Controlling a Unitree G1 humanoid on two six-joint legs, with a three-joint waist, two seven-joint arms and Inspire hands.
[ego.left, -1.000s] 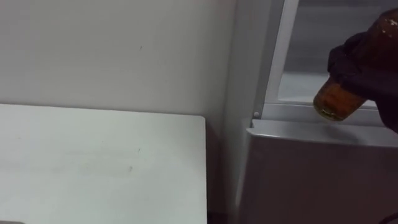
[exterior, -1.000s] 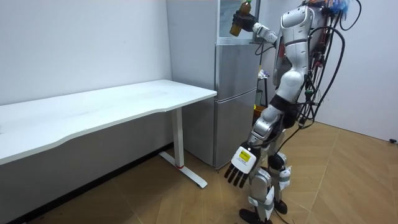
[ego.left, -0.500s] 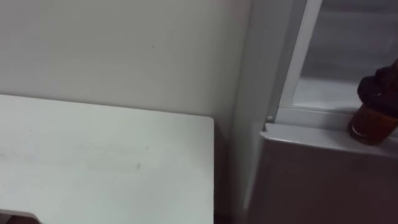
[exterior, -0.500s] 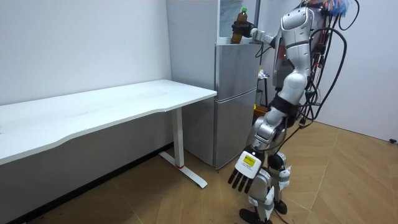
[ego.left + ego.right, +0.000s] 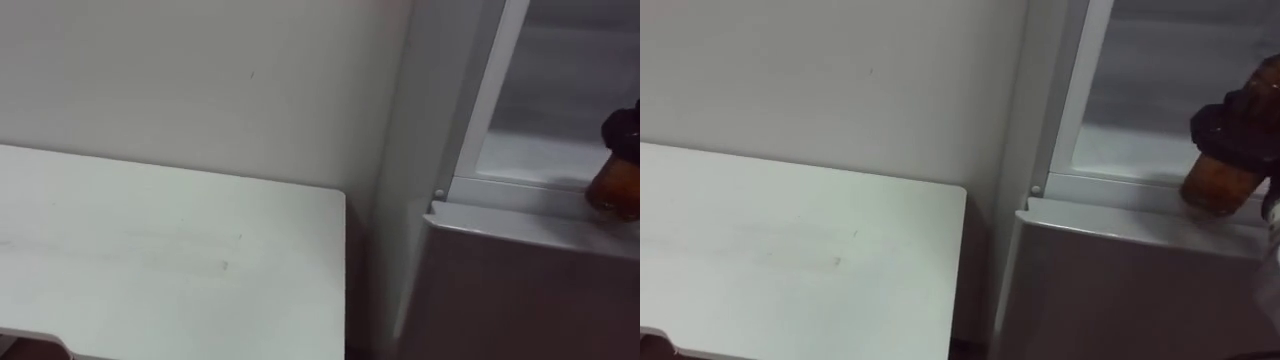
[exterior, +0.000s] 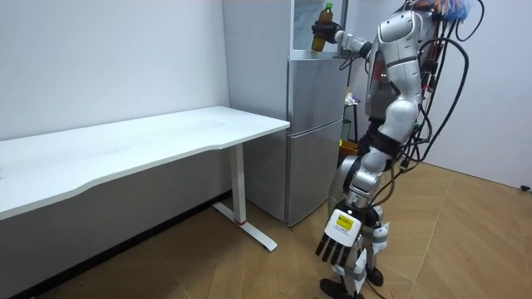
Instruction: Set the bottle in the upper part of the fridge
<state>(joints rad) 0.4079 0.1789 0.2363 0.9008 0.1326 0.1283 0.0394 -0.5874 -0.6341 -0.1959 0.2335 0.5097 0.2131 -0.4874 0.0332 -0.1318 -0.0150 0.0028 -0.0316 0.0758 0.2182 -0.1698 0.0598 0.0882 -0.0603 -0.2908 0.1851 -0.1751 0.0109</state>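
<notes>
The white desk point(image 6: 166, 137) runs along the wall, and its end stands just beside the grey fridge point(image 6: 314, 124). The robot stands upright on the wooden floor, facing the fridge, on the room view's right of it. The fridge's lower door is closed; above it the upper compartment point(image 5: 1140, 90) is open to the robot, pale inside.

The robot's right arm is raised and stretched toward that opening. The right robot hand point(image 5: 1230, 125) is closed around the bottle point(image 5: 1218, 180) — dark fingers wrap its middle, and the amber lower part shows beneath them. The bottle stands nearly upright, its base at the front sill of the upper compartment, right above the top edge of the lower door; whether it rests on the sill I cannot tell. In the room view its green cap rises above the hand.

The left robot hand point(image 6: 337, 241) hangs low beside the legs, fingers straight and holding nothing.
</notes>
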